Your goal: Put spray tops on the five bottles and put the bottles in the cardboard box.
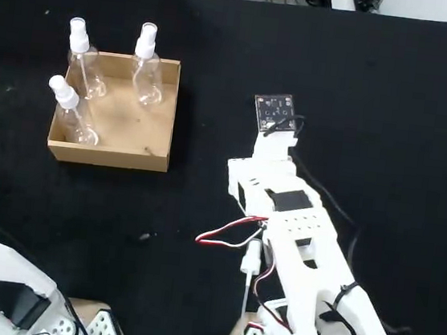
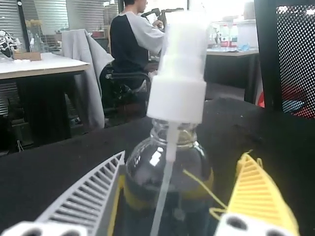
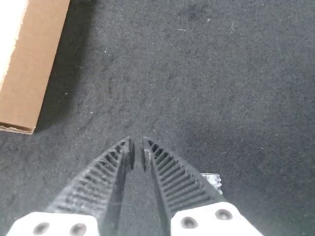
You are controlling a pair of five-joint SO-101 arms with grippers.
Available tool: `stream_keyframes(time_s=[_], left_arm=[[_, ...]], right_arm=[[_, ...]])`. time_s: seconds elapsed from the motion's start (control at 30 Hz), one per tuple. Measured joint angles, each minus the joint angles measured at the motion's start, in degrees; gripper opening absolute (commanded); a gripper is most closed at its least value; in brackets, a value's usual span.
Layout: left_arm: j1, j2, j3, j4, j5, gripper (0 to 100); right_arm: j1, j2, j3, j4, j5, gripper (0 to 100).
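At ten o'clock on the black surface, seen from above, we find the cardboard box with three clear bottles standing upright inside it, each capped with a white spray top. One bottle stands in the box's far left corner, a second stands against the far wall toward the right, and a third stands by the left wall, nearer to us. At five o'clock lies the white right arm, and the left arm shows at seven o'clock. A white pump head with a thin tube hanging below it sits at six o'clock, just beside the right arm; we cannot tell whether a clear body surrounds it.

In the left wrist view we see the left gripper with its jaws, one grey and one yellow, open around a clear bottle that stands upright between them. Its spray top sits on the neck, with the tube running down inside the glass-clear body.

In the right wrist view, the right gripper hangs over bare black cloth with its dark ribbed jaws drawn together to a thin slit, nothing between them. A corner of the box lies near, well apart from the tips
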Motion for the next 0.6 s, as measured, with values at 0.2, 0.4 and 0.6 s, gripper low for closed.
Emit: stream_keyframes(time_s=[0.2,0.4,0.6], left_arm=[[0.0,0.0,0.0,0.0,0.0,16],[0.0,0.0,0.0,0.0,0.18,5],[0.0,-0.09,1.76,-0.26,0.26,3]], right_arm=[[0.0,0.0,0.0,0.0,0.0,1.1],[0.0,0.0,0.0,0.0,0.0,1.1],[0.0,0.0,0.0,0.0,0.0,1.1]])
